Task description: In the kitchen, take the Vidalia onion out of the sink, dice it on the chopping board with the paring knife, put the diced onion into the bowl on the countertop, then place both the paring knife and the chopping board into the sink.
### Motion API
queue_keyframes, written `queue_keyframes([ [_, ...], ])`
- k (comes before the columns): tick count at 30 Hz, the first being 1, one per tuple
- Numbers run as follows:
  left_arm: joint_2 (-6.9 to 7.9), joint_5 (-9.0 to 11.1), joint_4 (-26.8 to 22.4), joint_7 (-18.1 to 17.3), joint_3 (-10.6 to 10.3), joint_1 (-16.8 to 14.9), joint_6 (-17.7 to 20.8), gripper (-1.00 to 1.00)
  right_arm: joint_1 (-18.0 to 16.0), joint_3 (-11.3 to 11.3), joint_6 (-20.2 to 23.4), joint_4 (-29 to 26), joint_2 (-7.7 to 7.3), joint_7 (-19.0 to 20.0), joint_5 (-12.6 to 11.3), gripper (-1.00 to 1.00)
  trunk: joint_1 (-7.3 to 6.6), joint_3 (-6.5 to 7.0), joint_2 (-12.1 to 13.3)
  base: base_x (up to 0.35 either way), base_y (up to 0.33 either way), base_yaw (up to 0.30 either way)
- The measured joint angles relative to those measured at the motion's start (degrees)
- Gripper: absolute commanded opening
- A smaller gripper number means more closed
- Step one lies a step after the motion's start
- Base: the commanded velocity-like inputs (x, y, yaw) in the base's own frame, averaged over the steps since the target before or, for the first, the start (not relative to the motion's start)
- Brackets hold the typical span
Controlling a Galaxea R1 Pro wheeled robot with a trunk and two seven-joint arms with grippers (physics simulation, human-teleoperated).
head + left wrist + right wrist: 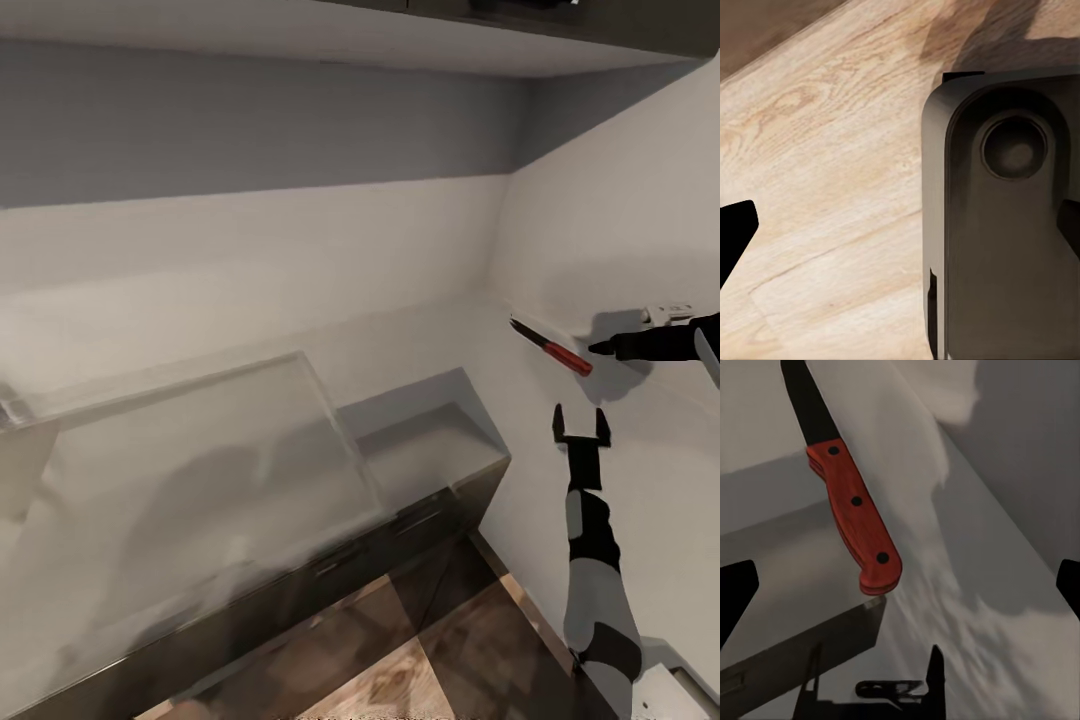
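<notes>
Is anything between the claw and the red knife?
No. The right wrist view shows a bare gap between the open right claw and the paring knife.

one paring knife (550, 346), two pincers (581, 427), one countertop (200, 480)

The paring knife (853, 521) has a bright red handle with three dark rivets and a near-black blade, the counter (200, 470) is pale hazy grey over dark cabinets (400, 540), the walls (250, 260) are off-white, and the floor (832, 187) is light wood-grain planks.
</notes>
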Motion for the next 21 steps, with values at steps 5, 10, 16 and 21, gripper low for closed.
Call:
queue_keyframes([
  [5, 0.00, 0.00, 0.00, 0.00, 0.00, 0.00, 0.00, 1.00, 0.00, 0.00, 0.00, 0.00, 0.00, 0.00, 0.00, 1.00, 0.00, -0.38, 0.00, 0.000, 0.000, 0.000],
  [10, 0.00, 0.00, 0.00, 0.00, 0.00, 0.00, 0.00, 1.00, 0.00, 0.01, 0.00, 0.01, 0.00, 0.00, 0.00, 1.00, 0.00, -0.44, 0.00, 0.000, 0.000, 0.000],
  [16, 0.00, 0.00, 0.00, 0.00, 0.00, 0.00, 0.00, 1.00, 0.00, 0.07, 0.00, 0.00, 0.06, 0.00, 0.01, 1.00, 0.00, -0.44, 0.00, 0.000, 0.000, 0.000],
  [21, 0.00, 0.00, 0.00, 0.00, 0.00, 0.00, -0.01, 1.00, -0.01, 0.47, -0.02, 0.01, 0.10, 0.02, 0.07, 1.00, 0.00, -0.50, 0.00, 0.000, 0.000, 0.061],
])
